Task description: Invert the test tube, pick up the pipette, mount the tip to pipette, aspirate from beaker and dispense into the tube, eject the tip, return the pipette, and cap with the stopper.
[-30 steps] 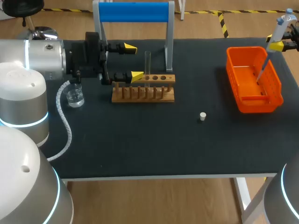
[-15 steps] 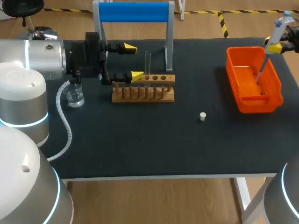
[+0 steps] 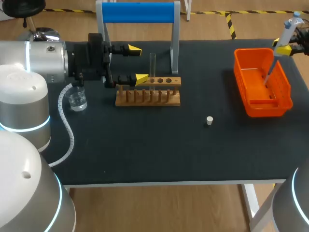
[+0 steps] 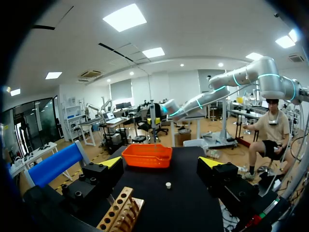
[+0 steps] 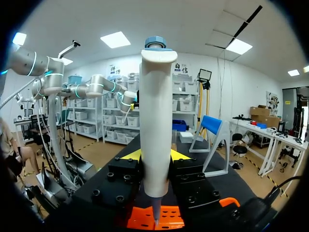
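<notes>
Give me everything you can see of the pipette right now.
The pipette is an off-white, plastic-looking barrel with a blue cap on top, narrowing to a thin point below. It hangs nearly upright, slightly tilted in the head view, clamped from both sides by the right gripper. Its thin end points down at the orange bin; whether it touches the bin is unclear.
</notes>
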Controlling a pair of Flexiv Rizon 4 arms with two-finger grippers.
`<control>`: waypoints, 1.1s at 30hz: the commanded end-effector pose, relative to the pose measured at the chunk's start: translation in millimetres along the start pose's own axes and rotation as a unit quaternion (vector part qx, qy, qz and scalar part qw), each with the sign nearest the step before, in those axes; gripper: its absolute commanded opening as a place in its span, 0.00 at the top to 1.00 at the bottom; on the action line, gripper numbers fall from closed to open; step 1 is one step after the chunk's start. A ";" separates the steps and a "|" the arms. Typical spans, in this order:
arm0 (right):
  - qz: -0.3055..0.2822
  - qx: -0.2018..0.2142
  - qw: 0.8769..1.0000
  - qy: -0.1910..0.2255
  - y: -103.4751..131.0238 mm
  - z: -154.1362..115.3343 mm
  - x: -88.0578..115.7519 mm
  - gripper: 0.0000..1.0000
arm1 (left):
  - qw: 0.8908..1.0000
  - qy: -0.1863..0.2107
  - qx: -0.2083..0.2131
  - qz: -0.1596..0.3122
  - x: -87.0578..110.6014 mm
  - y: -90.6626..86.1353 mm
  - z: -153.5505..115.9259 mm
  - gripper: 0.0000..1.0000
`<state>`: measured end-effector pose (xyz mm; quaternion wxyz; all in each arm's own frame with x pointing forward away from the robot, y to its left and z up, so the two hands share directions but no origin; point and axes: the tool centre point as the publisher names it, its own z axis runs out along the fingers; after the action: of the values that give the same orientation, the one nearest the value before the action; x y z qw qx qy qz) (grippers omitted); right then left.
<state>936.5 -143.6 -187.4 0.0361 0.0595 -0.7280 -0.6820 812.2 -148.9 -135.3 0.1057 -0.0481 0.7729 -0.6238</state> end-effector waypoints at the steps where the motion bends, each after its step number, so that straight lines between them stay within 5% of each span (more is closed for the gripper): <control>1: 0.000 -0.001 1.000 0.006 -1.0 -2.7 -3.0 1.00 | 1.000 -0.001 0.000 0.000 0.0 0.4 0.9 0.00; 33: 0.000 -0.001 1.000 0.006 -1.0 -2.7 -3.0 1.00 | 1.000 -0.001 0.003 0.001 0.9 -4.3 7.6 0.00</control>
<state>937.1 -143.3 -187.7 0.0369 0.0603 -0.7278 -0.6822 811.7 -149.6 -134.9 0.1052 -0.0472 0.7726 -0.6243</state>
